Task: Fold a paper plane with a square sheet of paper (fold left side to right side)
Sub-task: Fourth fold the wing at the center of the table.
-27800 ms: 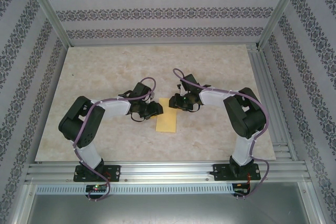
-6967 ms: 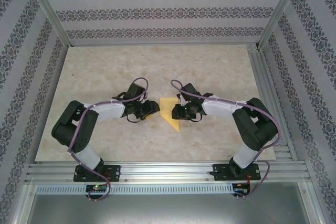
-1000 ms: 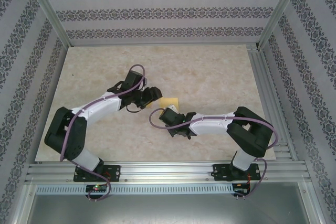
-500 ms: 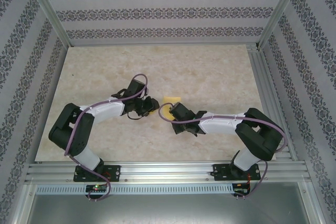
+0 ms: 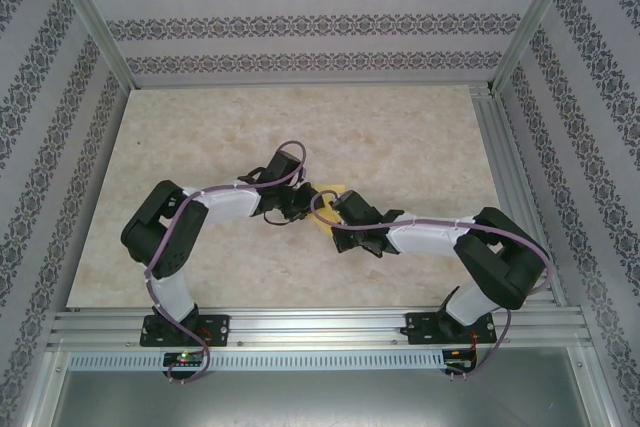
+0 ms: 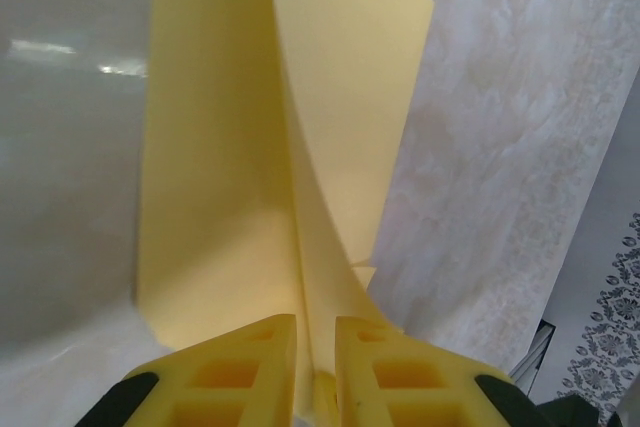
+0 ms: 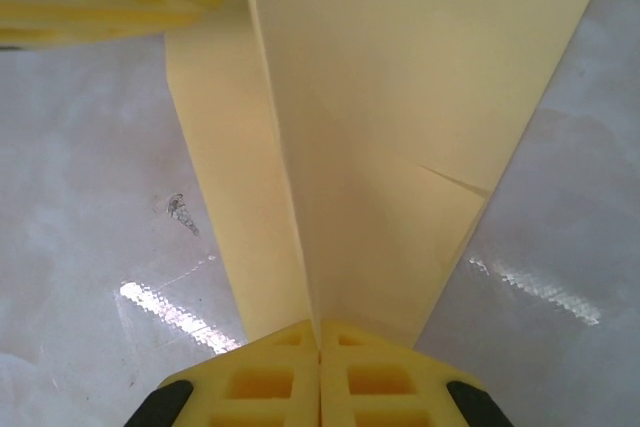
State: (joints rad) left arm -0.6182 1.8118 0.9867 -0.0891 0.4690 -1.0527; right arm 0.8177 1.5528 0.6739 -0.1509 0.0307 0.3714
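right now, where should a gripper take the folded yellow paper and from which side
Pinch the centre crease of the folded paper, coming in along it from its end, one finger each side, as the right gripper does. The flaps spread low over the table, hard to pinch.

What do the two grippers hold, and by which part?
Only the right gripper holds the folded pale-yellow sheet of paper: the left gripper is still closing on its upright middle fold at one end, the right gripper pinches a crease at the opposite end.

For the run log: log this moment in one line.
left gripper: closing on pale-yellow folded paper sheet | right gripper: shut on same sheet | fold: unfinished
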